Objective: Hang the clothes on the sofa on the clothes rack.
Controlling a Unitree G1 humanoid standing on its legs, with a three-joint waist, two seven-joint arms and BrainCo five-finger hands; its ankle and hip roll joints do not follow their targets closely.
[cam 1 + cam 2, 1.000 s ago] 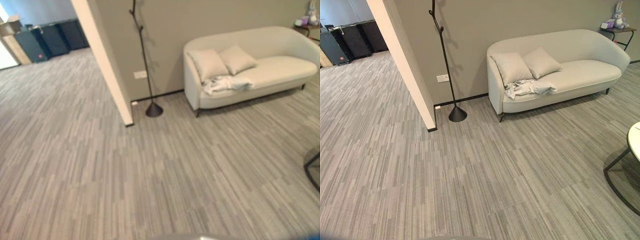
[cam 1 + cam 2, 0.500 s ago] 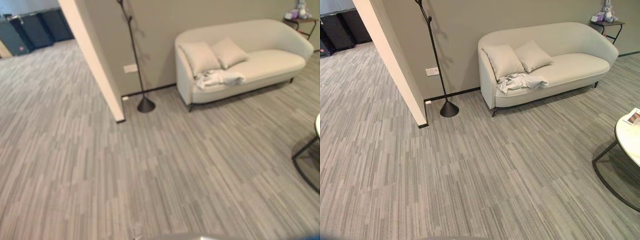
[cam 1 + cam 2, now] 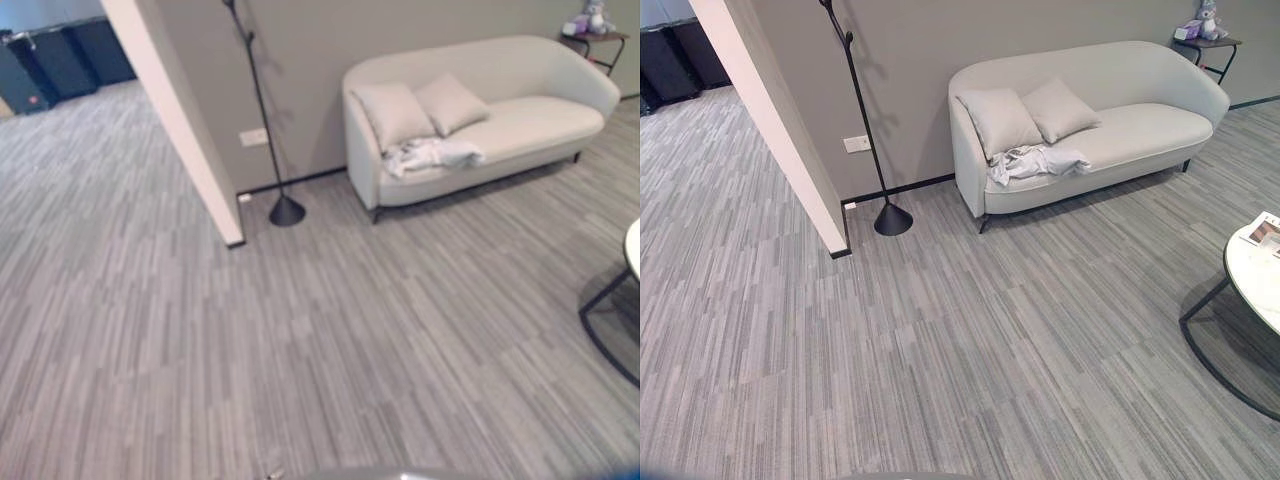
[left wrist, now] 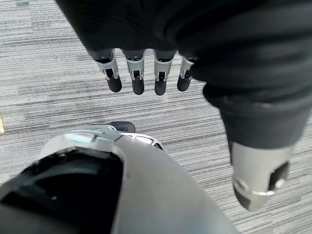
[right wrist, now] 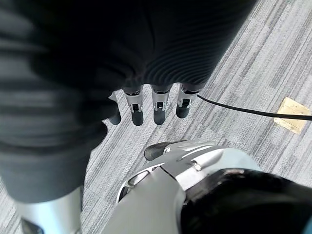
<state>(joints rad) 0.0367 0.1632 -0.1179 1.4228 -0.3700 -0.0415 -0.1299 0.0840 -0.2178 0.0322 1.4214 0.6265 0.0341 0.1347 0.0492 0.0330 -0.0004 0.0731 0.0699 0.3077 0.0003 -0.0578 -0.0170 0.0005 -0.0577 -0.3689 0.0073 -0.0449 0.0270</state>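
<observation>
Grey striped carpet (image 3: 970,340) fills most of the head views, from the lower edge up to a grey-brown wall (image 3: 940,60) across the top. A cream wall edge (image 3: 770,130) slants down from the upper left and ends at the carpet left of centre.

In the upper right, a pale sofa (image 3: 1140,130) stands with its back against the wall. Two cushions (image 3: 1032,112) lean side by side against its backrest at the left end. The clothes (image 3: 1032,162), a crumpled light bundle, lie on the seat just in front of the cushions, near the seat's front edge.

The clothes rack (image 3: 862,120), a thin black pole with short pegs on a cone-shaped foot, stands against the wall at upper centre, between the cream wall edge and the sofa, well apart from the clothes.

At the right edge, part of a round white table (image 3: 1255,290) on dark legs shows. A small side table (image 3: 1205,42) with a soft toy on it sits in the upper right corner.

The left hand (image 4: 146,73) hangs over bare carpet in its wrist view, fingers straight and relaxed, holding nothing. The right hand (image 5: 151,105) hangs the same way in its wrist view, fingers loose and empty.
</observation>
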